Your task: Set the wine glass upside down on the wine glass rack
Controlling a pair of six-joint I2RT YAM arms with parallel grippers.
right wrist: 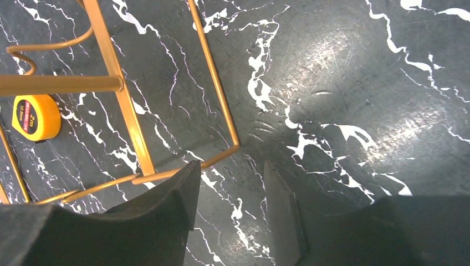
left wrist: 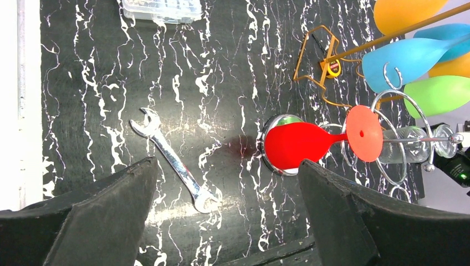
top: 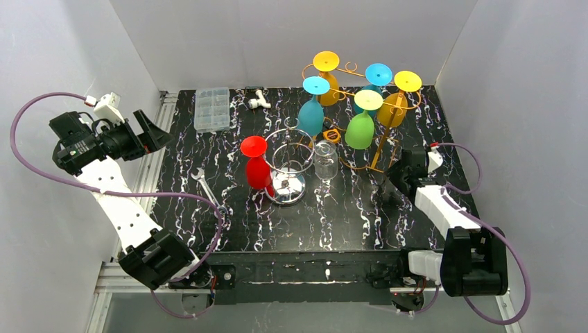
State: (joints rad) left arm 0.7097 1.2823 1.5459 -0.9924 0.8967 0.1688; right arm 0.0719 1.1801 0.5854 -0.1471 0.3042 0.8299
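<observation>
Red wine glass (top: 258, 172), foot up, bowl down, at chrome rack (top: 288, 189).

Table layout: 2 racks, with loose items around them.

At the centre of the table (top: 333, 229) stands the small rack (top: 288, 182), with 1 wine glass (top: 257, 166) upside down at its left side and a loose glass (top: 324, 161) on the table just beside its right. Behind and to the right is the big rack (top: 380, 149), carrying 5 hung glasses (top: 359, 130) upside down; a tape measure (top: 332, 135) lies inside its base frame, at the left end. A wrench (top: 207, 189) lies left of the small rack, nearer the front. At the rear left sits a parts box (top: 212, 108), with a pipe fitting (top: 258, 101) just to its right. The right gripper (right wrist: 231, 166) is over the table by the big rack's front corner — the left gripper (top: 161, 130) is at the table's left edge, toward the rear.
</observation>
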